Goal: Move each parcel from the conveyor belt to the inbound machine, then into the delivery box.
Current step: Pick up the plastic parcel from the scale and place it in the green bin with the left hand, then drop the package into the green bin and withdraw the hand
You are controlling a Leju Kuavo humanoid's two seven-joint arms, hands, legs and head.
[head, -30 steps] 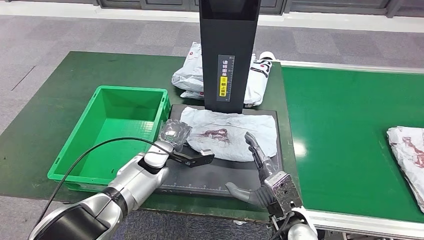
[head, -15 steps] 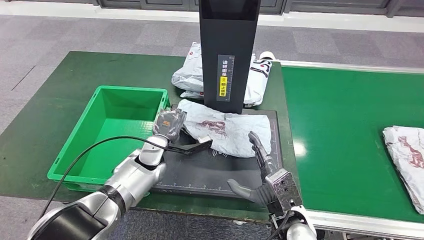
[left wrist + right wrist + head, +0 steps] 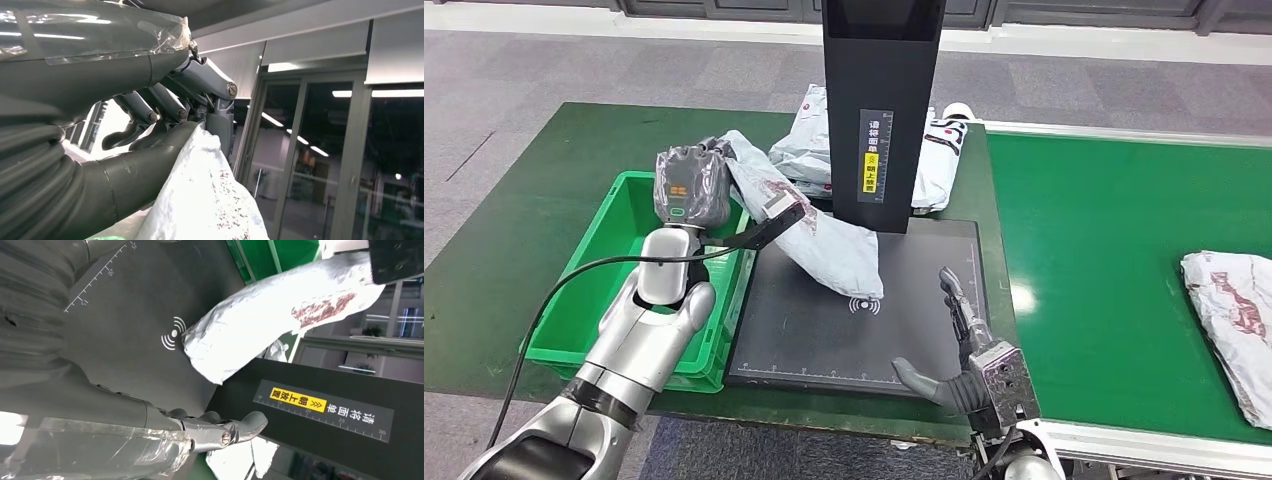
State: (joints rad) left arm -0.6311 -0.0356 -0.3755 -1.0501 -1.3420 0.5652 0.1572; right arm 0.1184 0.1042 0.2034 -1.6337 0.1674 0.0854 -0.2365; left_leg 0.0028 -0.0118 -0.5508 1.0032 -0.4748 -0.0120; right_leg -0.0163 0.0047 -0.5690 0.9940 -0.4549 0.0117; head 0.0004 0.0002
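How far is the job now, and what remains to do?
One parcel has reached the inbound machine; the left hand grips it, lifted, its low end near the pad. The green box shows no parcel. Another parcel waits on the belt. The right hand holds nothing.

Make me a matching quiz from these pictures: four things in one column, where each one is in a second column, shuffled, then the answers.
1. White crumpled plastic parcel with red print
2. Green plastic delivery box
3. Right hand
4. Second white parcel with red print

A. Lying on the green conveyor belt
B. Held up by the left hand
C. Over the black scanner plate's near edge
D. Left of the scanner plate

Pairs: 1-B, 2-D, 3-C, 4-A
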